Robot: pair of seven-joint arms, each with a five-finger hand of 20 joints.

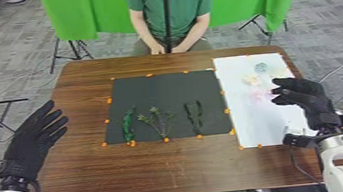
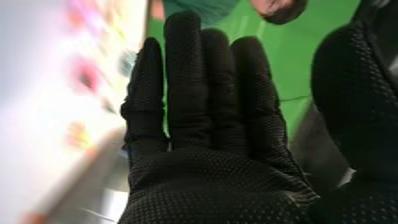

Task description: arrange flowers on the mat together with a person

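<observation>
Head view: one brown counter (image 1: 94, 176) bears one dark mat (image 1: 163, 92) and, along the mat's right side, one white sheet (image 1: 259, 121). Three green stems lie apart on the mat's near half: a narrow leafy stem (image 1: 129, 125) at left, a branching stem (image 1: 158, 119) in the middle and a broad-leaved stem (image 1: 194, 115) at right. The sheet carries at least three pale blossom clusters: one bluish cluster (image 1: 261, 67), one cream cluster (image 1: 252, 80) and one pink cluster (image 1: 261, 95); the exact total cannot be told. Two hands: the left robot hand (image 1: 36, 133), fingers straight, at the counter's left edge; the right robot hand (image 1: 303, 94), fingers and thumb apart, over the sheet's right side. Right wrist view: one right robot hand (image 2: 213, 175), fingers extended, thumb spread, nothing clamped; beyond it, the white sheet with at least two pink blossoms (image 2: 86, 75), blurred.
</observation>
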